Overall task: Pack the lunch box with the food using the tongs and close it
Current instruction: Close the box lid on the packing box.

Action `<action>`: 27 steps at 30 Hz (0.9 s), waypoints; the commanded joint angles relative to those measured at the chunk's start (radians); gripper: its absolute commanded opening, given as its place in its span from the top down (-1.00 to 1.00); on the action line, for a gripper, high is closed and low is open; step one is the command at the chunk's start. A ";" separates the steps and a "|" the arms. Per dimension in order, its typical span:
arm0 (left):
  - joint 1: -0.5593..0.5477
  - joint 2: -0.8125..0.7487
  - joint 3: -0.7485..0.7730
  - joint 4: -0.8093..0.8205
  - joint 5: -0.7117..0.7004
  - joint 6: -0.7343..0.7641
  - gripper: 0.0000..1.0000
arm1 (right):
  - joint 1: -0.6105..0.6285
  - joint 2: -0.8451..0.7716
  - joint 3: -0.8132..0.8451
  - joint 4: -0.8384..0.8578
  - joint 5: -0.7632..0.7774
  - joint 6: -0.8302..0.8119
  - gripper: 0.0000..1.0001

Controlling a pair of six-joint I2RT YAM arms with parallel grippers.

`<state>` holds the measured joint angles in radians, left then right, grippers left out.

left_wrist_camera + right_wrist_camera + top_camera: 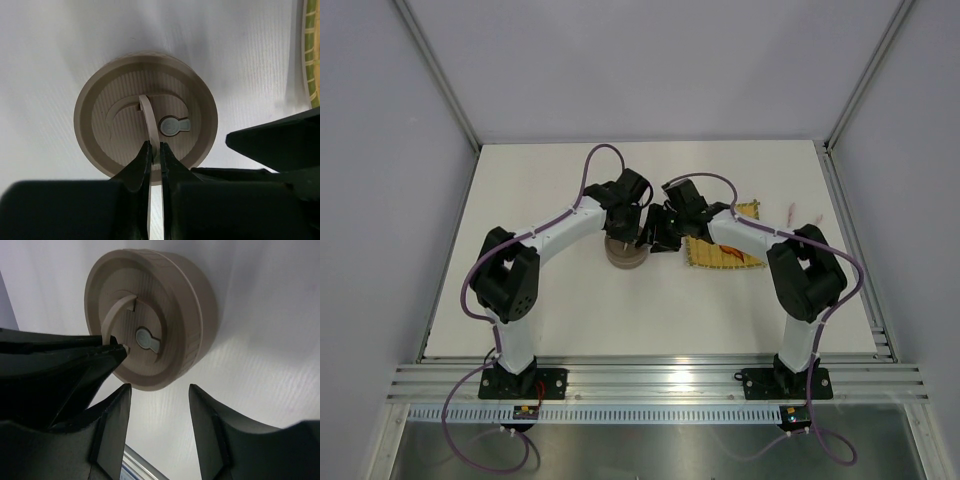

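The lunch box [200,305] stands closed on the white surface [550,180], just left of the yellow woven mat [718,260], with its round tan lid [125,80] seated on top. The left pincer [154,145] is clamped on the thin arched handle [146,112], which stands upright at the middle of the lid. The right pincer [159,390] hangs just beside the box with its jaws apart, gripping nothing. Neither the tongs nor the food can be made out clearly in any view, so it is hard to tell whether the box has been filled. With the handle gripped and the lid down, the step in hand looks like lid handling, most likely working the handle while the lid stays on. The right pincer may need to steady the wall of the box so it does not shift with the handle.
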<state>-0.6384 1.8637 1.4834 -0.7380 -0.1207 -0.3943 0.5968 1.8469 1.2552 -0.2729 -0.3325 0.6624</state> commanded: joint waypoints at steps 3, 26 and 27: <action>0.005 0.005 -0.017 0.017 0.007 -0.041 1.00 | 0.008 0.031 -0.016 0.107 0.021 0.109 -0.10; 0.008 -0.031 -0.086 0.016 -0.003 -0.267 1.00 | -0.009 -0.135 -0.376 0.469 0.050 0.328 -0.53; 0.006 -0.038 -0.094 0.017 -0.005 -0.249 1.00 | -0.017 -0.138 -0.384 0.477 0.050 0.333 -0.47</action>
<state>-0.6285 1.8336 1.4239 -0.6811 -0.1204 -0.7101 0.5953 1.7622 0.8928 0.1349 -0.2794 0.9623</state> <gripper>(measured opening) 0.068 0.749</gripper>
